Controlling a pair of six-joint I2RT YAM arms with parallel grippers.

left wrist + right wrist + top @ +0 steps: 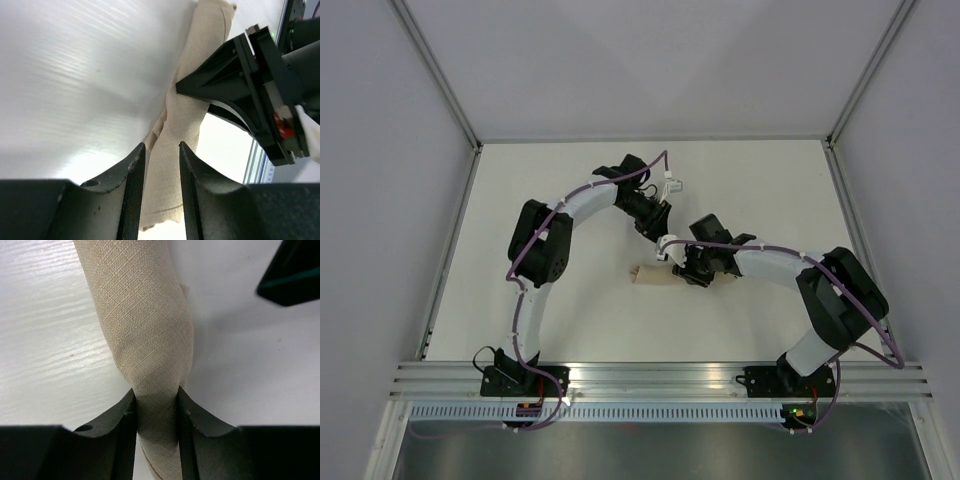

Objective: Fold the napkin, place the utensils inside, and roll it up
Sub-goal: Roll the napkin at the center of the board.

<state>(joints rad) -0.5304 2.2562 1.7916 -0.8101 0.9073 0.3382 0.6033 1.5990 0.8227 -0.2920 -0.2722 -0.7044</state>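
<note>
Beige woven cloth: one napkin (pixel 655 276), rolled into a slim tube, lying on the white table (pixel 570 190) near its middle.

We count:
- **Roll:** one, with no corner standing loose that we can see.
- **Fork:** none in view. We cannot tell whether it lies inside the roll.
- **Grippers:** two, only the right one on the napkin.

The right gripper (pixel 156 397) has its fingers drawn in tight on the cloth, pinching the tube narrow where they meet it. The left gripper (pixel 161 155) is in the air, clear of the roll. Its fingers are partly closed and cloth shows only beyond the gap between them, so we do not read that as a hold.

Handling, in our judgement: the napkin is light, soft and limp, and its coarse weave should not slip. It is likely to sag and loosen if lifted at one point. We would take hold across the tube's width, at two places well apart, with gentle pressure so the roll keeps its shape.
</note>
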